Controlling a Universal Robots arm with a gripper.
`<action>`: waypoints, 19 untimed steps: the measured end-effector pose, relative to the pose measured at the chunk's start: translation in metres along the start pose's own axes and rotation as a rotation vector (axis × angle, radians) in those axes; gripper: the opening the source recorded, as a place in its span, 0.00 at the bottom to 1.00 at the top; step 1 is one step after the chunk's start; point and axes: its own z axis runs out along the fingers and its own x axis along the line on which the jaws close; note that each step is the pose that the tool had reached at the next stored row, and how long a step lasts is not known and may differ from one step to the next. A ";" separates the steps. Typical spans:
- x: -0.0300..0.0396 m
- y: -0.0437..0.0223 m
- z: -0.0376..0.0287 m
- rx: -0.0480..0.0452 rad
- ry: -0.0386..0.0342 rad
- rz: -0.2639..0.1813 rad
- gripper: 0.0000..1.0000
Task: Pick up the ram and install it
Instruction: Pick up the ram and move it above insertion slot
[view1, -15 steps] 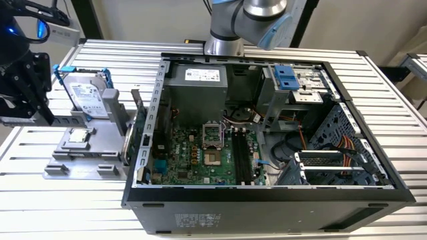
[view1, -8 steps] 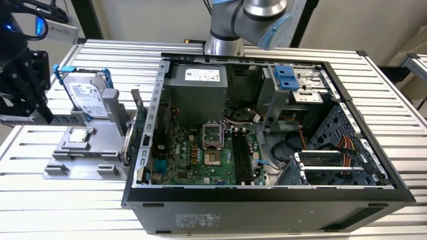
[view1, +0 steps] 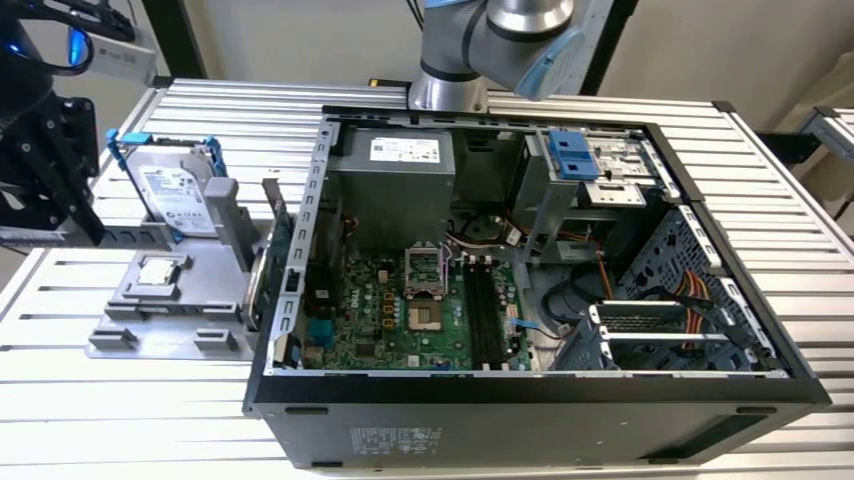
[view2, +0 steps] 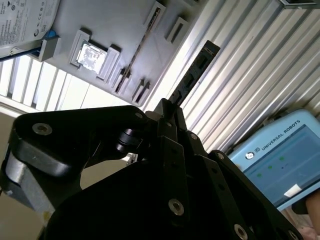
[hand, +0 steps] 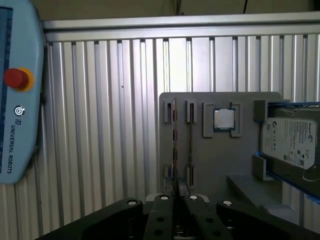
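My gripper is shut on the ram, a thin dark stick that juts out from between the fingers. The first wrist view shows the ram edge-on, running from the gripper out over the near edge of the grey holder tray. Ram and gripper hang clear above the ribbed table beside the tray. In the exterior view the black gripper assembly hovers at that view's far left, left of the tray.
An open computer case fills the table's middle, its motherboard slots facing up. The tray holds a hard drive, a square CPU and another thin stick. A blue teach pendant lies beside the tray.
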 end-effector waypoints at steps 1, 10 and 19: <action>0.0000 0.0000 -0.0005 0.0000 0.0000 0.000 0.00; 0.0000 0.0000 -0.0052 0.0000 -0.0001 0.000 0.00; 0.0001 0.0000 -0.0093 0.0000 -0.0001 0.000 0.00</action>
